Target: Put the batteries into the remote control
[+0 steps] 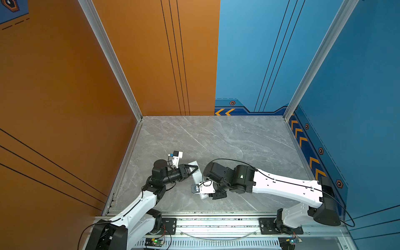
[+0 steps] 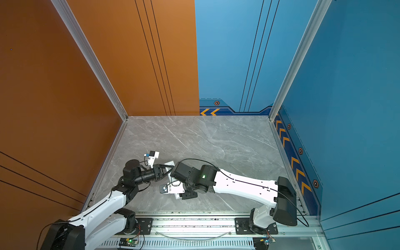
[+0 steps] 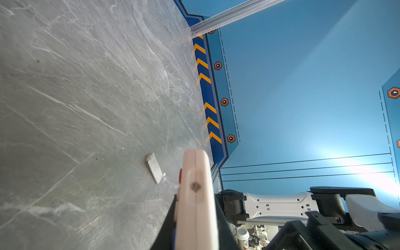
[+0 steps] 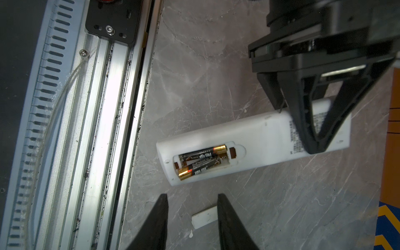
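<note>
**Seat the slanted battery before reaching for the cover**

The remote (image 4: 259, 138) is held back-up in the air above the front of the table (image 4: 194, 75), between the 2 arms, with its battery bay uncovered. Both batteries (image 4: 200, 166) are in the bay, side by side. The battery nearer the remote's long edge looks slanted, its gold end riding up at the bay's end. I cannot tell whether it is fully down.

The left gripper (image 4: 315, 149) is clamped tight across the far end of the remote, holding it up. The right gripper (image 4: 192, 195) hovers just short of the bay end, jaws moderately apart and nothing between them. The small white cover (image 4: 204, 216) lies flat on the table near the remote, seen past those fingers.

As I judge it, loading is nearly done and the step in hand is pressing the slanted battery home. Bring 1 fingertip down on the middle of its body, not the gold end. Push straight into the bay and gently, since the spring will likely push back. Keep the left grip firm so the remote cannot pivot. Check that both batteries lie level before going for the cover.
</note>
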Robot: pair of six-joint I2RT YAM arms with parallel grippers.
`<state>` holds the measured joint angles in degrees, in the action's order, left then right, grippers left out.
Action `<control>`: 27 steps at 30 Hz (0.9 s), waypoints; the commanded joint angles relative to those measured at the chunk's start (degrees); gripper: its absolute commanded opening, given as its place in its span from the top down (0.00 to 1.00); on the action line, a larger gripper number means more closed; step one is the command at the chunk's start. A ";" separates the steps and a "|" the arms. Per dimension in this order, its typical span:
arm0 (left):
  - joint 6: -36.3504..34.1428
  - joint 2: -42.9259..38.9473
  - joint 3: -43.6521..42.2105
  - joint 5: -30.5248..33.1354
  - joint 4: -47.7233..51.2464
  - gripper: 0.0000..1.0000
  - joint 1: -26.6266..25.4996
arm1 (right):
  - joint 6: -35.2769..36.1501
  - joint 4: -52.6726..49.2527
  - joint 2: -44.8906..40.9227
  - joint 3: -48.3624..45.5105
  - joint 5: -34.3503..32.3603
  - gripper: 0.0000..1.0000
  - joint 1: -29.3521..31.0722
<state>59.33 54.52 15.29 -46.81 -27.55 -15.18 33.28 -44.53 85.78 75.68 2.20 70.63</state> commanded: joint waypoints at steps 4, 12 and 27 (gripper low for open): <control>-1.20 -1.17 1.62 -1.25 -0.87 1.00 -0.55 | 1.00 -0.46 1.35 -0.78 -1.72 0.66 0.47; -1.11 -1.47 1.75 -1.27 -0.84 1.00 -0.50 | 1.35 -0.44 2.55 -1.05 -3.07 0.69 1.00; -1.11 -1.69 1.70 -1.23 -0.84 1.00 -0.50 | 1.62 -0.47 4.40 -1.11 -4.65 0.73 1.53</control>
<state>59.33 53.67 15.44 -46.81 -27.55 -15.35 34.39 -44.49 89.65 75.13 -1.37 71.72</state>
